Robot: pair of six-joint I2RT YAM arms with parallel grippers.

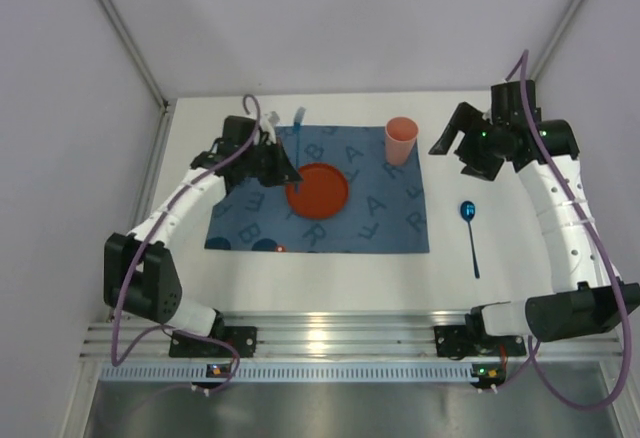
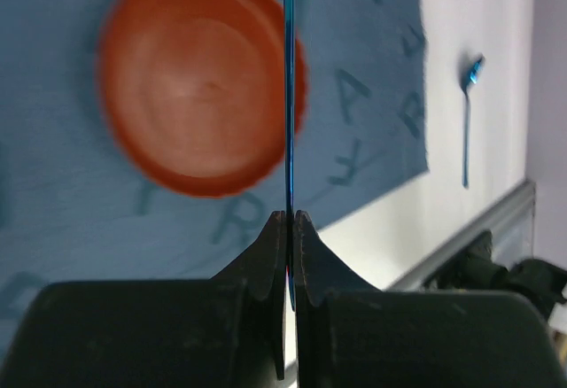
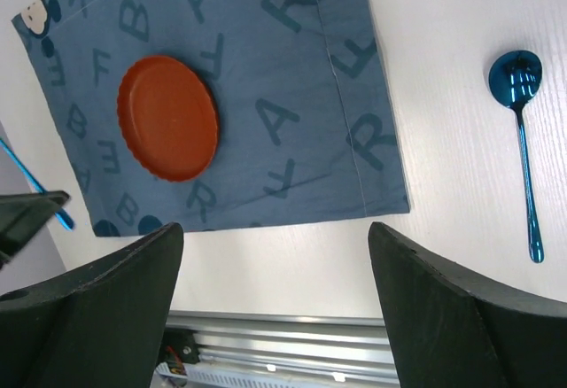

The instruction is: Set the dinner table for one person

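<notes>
The dinner table (image 1: 330, 278) is the big white top that lies under everything, with a ribbed metal rail (image 1: 330, 333) along its near edge. A dark blue mat (image 1: 390, 218) with printed letters is spread flat on the middle of the table.

An orange plate (image 1: 318, 190) sits on the mat, at about the mat's centre. A pink cup (image 1: 401, 138) stands upright on the far right corner of the mat. A shiny blue spoon (image 1: 470, 233) lies on the bare table just beside the right edge of the mat, not touching it. Its bowl points to the far side and its handle to the near side.

The left gripper (image 2: 289, 228) is above the left part of the mat, next to the plate. Its two fingers are pressed together on a thin blue utensil (image 2: 288, 96), which is seen edge-on, so I cannot tell what kind it is.

The right gripper (image 3: 275, 233) is raised beyond the far right corner of the mat, near the cup. Its fingers are spread wide with nothing between them.
</notes>
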